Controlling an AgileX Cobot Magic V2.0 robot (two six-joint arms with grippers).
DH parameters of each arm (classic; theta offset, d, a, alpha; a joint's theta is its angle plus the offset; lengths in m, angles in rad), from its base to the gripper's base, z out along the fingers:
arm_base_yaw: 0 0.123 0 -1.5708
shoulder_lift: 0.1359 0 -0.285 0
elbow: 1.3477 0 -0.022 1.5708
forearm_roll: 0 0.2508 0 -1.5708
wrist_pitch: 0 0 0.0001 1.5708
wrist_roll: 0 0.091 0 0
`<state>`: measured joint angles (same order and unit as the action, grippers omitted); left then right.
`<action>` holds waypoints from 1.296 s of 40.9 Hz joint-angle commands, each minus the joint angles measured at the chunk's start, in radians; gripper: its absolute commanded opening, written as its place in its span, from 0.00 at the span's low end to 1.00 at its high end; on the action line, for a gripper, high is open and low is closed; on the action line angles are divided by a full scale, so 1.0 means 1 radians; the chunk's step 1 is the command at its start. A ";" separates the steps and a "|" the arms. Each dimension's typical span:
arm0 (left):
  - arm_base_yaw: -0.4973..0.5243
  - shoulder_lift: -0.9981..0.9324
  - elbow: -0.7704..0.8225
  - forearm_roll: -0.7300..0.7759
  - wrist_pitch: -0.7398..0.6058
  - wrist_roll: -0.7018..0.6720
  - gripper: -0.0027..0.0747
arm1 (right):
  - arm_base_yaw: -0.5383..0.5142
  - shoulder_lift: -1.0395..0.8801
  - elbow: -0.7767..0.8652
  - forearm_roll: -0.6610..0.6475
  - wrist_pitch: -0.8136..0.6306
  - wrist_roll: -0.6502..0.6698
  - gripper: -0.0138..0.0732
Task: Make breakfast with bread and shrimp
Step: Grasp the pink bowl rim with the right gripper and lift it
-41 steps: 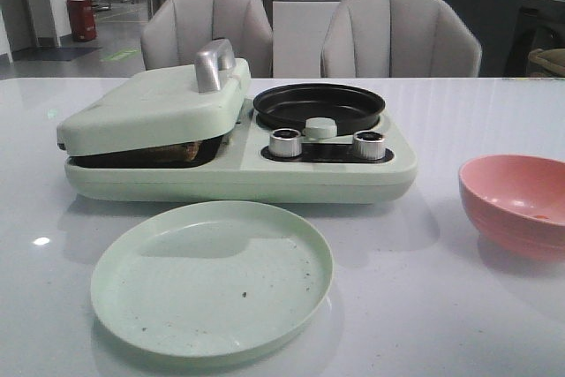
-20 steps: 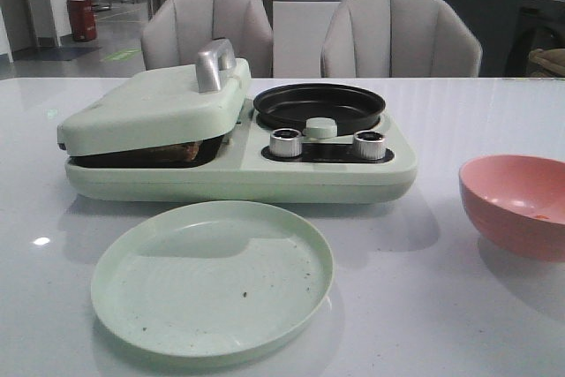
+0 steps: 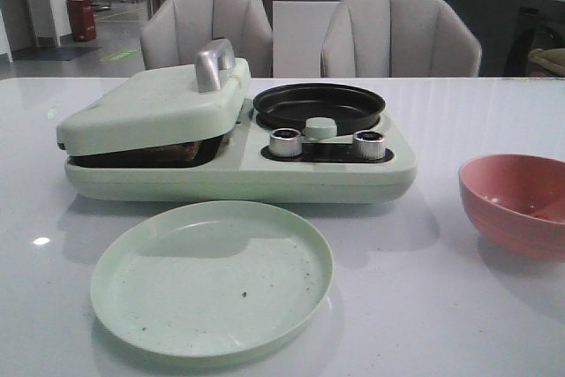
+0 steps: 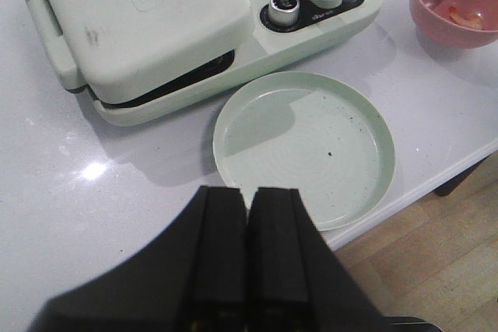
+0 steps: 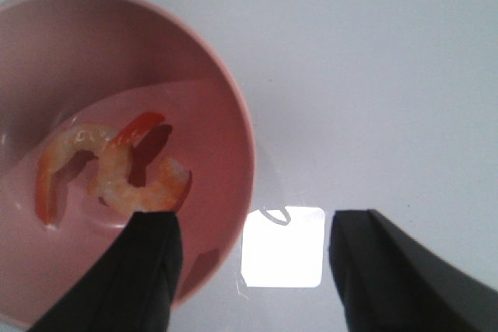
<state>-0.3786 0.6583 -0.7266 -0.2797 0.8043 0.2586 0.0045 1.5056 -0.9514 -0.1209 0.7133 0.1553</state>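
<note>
While the right claw [image 5: 253,270] gapes, one finger overlaps the bowl [image 5: 233,114] rim.

shrimp [image 5: 109,165] — curled, pink-orange, in bowl [image 5: 226,99] | bread [image 3: 181,149] — under lid

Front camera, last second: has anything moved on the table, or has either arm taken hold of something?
Nothing on the table visibly moved. The cooker, its lid propped on the bread, the plate and the bowl sit as before; only the shading inside the bowl shifted. Neither arm appears in the front view.
</note>
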 commanded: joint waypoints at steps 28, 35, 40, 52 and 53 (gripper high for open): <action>-0.008 0.000 -0.028 -0.017 -0.065 -0.010 0.16 | -0.007 0.164 -0.093 -0.026 -0.124 -0.016 0.23; -0.008 0.000 -0.028 -0.017 -0.065 -0.010 0.16 | 0.014 0.104 -0.094 -0.064 -0.092 -0.017 0.17; -0.008 0.000 -0.028 -0.017 -0.065 -0.010 0.16 | 0.066 0.029 -0.131 -0.092 -0.083 -0.016 0.18; -0.008 0.000 -0.028 -0.017 -0.065 -0.010 0.16 | 0.270 0.015 -0.422 -0.410 0.077 0.176 0.18; -0.008 0.000 -0.028 -0.017 -0.065 -0.010 0.16 | 0.292 0.018 -0.445 -0.446 0.085 0.201 0.18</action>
<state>-0.3786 0.6583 -0.7266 -0.2797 0.8049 0.2586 0.2433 1.5617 -1.2849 -0.4030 0.8007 0.2713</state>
